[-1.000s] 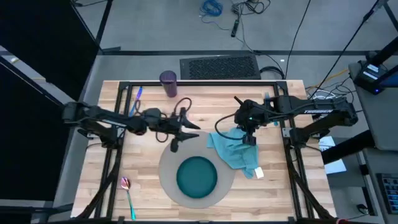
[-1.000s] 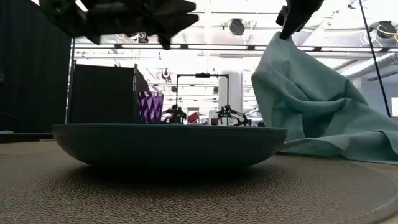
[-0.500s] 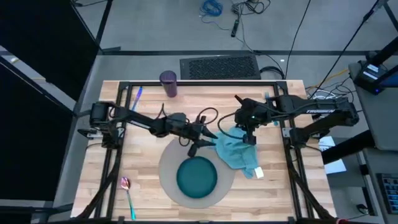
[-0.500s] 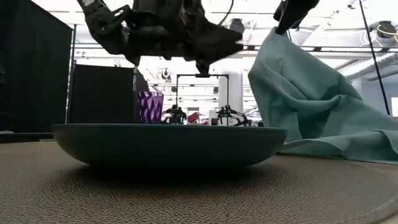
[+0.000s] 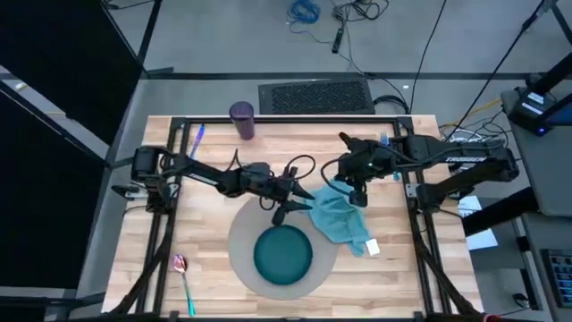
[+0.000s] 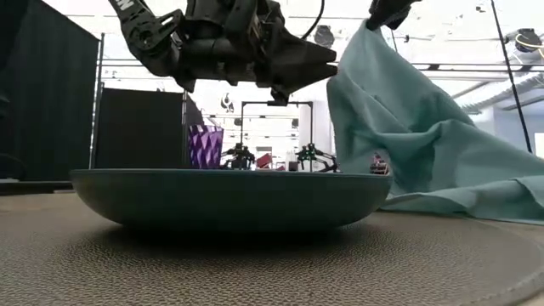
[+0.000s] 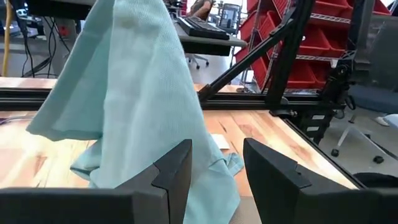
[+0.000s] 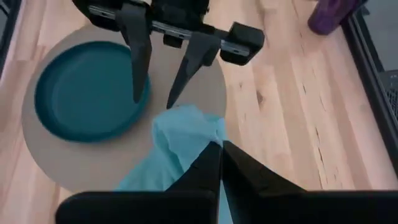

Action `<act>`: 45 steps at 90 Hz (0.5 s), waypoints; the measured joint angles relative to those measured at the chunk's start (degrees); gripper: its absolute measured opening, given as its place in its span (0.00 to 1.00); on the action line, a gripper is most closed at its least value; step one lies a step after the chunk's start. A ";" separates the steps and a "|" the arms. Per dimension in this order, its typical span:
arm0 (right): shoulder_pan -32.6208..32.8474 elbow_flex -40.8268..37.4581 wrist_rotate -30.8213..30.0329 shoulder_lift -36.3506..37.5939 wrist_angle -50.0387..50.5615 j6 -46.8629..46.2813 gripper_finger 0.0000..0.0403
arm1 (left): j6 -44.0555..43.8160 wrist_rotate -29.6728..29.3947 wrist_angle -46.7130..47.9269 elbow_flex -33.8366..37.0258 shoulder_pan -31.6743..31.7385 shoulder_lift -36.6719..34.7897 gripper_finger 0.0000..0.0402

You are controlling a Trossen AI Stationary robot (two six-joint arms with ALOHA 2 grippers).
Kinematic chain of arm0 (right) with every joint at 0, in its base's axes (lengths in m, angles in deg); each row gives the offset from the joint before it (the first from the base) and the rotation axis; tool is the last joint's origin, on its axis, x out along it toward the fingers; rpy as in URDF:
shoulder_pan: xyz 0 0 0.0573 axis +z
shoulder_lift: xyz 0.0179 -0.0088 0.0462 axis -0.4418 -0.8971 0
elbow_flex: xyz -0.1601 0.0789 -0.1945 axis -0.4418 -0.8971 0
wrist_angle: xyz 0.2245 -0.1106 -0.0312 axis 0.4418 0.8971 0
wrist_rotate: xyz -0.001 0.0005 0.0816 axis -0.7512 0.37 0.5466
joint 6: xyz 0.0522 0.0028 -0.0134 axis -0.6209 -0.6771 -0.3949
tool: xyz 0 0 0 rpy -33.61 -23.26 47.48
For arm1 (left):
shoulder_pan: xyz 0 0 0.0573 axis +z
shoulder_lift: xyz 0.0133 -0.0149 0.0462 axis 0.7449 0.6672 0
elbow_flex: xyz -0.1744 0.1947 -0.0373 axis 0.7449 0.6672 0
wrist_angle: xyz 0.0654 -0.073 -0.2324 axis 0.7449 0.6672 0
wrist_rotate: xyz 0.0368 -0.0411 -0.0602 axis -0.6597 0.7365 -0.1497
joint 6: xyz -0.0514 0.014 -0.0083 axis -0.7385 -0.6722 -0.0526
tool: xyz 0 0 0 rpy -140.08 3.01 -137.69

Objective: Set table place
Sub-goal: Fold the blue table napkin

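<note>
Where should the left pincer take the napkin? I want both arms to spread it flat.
Probably the hanging side edge just below the raised peak. The right pincer is shut on the napkin, lifting one corner so the cloth drapes in a steep fold. The left pincer, open, already faces that fold, so come in level from the plate side and pinch the near edge.

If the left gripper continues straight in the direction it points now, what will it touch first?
Most likely the light blue napkin. The left gripper is open and the cloth, held up by the right gripper, hangs straight ahead of its fingers. How much gap remains is hard to judge, but nothing else lies between.
</note>
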 joint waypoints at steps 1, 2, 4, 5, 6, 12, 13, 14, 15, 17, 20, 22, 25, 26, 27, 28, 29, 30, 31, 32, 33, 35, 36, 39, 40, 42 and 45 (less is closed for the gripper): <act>0.00 0.00 0.04 0.09 0.00 -0.01 0.00 | 0.00 0.00 -0.09 0.00 0.00 0.00 0.32; 0.00 0.00 0.08 0.17 -0.02 -0.02 0.00 | 0.00 0.00 -0.20 0.00 0.00 0.00 0.32; 0.00 0.00 0.13 0.47 -0.10 -0.10 0.00 | 0.00 0.00 -0.53 -0.02 0.00 0.00 0.32; 0.00 0.00 0.14 0.64 -0.12 -0.16 0.00 | 0.00 0.00 -0.65 -0.06 0.00 0.00 0.32; 0.00 0.00 0.15 0.82 -0.13 -0.22 0.00 | 0.01 0.00 -0.68 -0.16 0.00 0.00 0.32; 0.00 0.00 0.18 1.84 -0.16 -0.74 0.00 | 0.02 0.14 -0.92 -0.85 0.00 0.00 0.32; 0.00 0.00 0.19 2.09 -0.17 -0.84 0.00 | 0.02 0.27 -0.94 -0.97 0.00 0.00 0.32; 0.00 0.00 0.20 2.34 -0.14 -0.95 0.00 | 0.02 0.46 -0.98 -1.08 0.00 0.00 0.32; 0.00 0.00 0.20 2.58 -0.13 -1.06 0.00 | 0.02 0.66 -1.02 -1.19 0.00 0.00 0.32; 0.00 0.00 0.20 3.04 -0.14 -1.27 0.00 | 0.02 1.11 -1.12 -1.35 0.00 0.00 0.32; 0.00 0.00 0.34 3.80 -0.19 -1.40 0.00 | 0.02 1.59 -1.27 -1.54 0.00 0.00 0.32; 0.00 0.00 0.56 4.35 -0.19 -1.48 0.00 | 0.03 1.91 -1.39 -1.68 0.00 0.00 0.32; 0.00 0.00 1.19 5.12 -0.23 -1.51 0.00 | 0.04 2.32 -1.51 -1.89 0.00 0.00 0.32; 0.00 0.00 1.38 5.38 -0.26 -1.51 0.00 | 0.04 2.40 -1.53 -1.94 0.00 0.00 0.32; 0.00 0.00 1.47 5.63 -0.29 -1.53 0.00 | 0.04 2.46 -1.53 -1.99 0.00 0.00 0.32; 0.00 0.00 1.49 5.85 -0.32 -1.54 0.00 | 0.04 2.49 -1.55 -2.03 0.00 0.00 0.32; 0.00 0.00 1.49 6.06 -0.35 -1.54 0.00 | 0.04 2.49 -1.62 -2.08 0.00 0.00 0.32; 0.00 0.00 1.49 6.24 -0.35 -1.56 0.00 | 0.04 2.49 -1.70 -2.10 0.00 0.00 0.32; 0.00 0.00 1.50 6.44 -0.35 -1.63 0.00 | 0.04 2.49 -1.78 -2.12 0.00 0.00 0.32; 0.00 0.00 1.52 6.64 -0.37 -1.73 0.00 | 0.04 2.49 -1.84 -2.13 0.00 0.00 0.32; 0.00 0.00 1.54 6.86 -0.38 -1.80 0.00 | 0.04 2.50 -1.88 -2.14 0.00 0.00 0.32; 0.00 0.00 1.63 7.27 -0.39 -1.90 0.00 | 0.04 2.51 -1.91 -2.14 0.00 0.00 0.32; 0.00 0.00 1.67 7.46 -0.39 -1.94 0.00 | 0.04 2.51 -1.92 -2.14 0.00 0.00 0.32; 0.00 0.00 1.68 7.95 -0.40 -1.97 0.00 | 0.04 2.51 -2.01 -2.14 0.00 0.00 0.32; 0.00 0.00 1.67 8.10 -0.41 -1.97 0.00 | 0.04 2.51 -2.01 -2.14 0.00 0.00 0.32; 0.00 0.00 1.69 8.48 -0.41 -1.97 0.00 | 0.07 2.51 -2.01 -2.14 0.00 0.00 0.32; 0.00 0.00 1.69 8.93 -0.41 -1.97 0.00 | 0.22 2.51 -2.04 -2.14 0.00 0.00 0.32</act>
